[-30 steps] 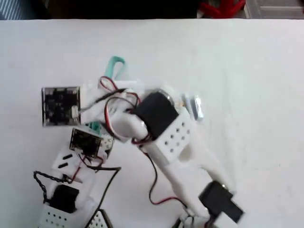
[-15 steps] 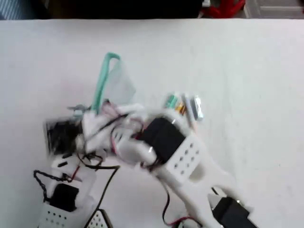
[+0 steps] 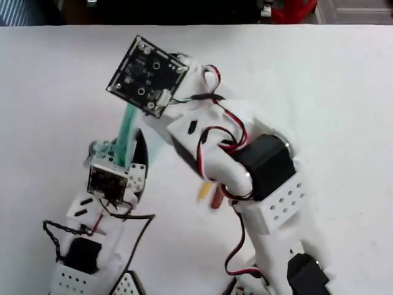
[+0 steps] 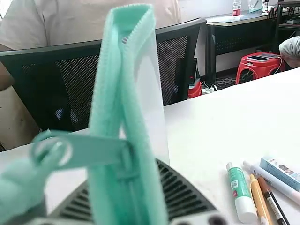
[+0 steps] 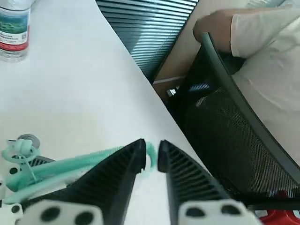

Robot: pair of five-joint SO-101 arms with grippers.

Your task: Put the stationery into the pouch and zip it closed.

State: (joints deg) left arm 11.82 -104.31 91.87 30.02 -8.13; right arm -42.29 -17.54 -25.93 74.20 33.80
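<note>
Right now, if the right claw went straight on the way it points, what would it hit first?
The pouch: its green zipper edge sits between the tips of the right gripper. Past that, the way seems to run over the table edge toward the black chair, though depth is unclear.

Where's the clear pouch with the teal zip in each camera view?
High view: clear pouch with a teal zip, a slanting teal strip left of middle.
Left wrist view: upright before the black mesh chair.
Right wrist view: its teal edge runs between the fingers of the right gripper.
Shared landmark: its teal pull loop.
</note>
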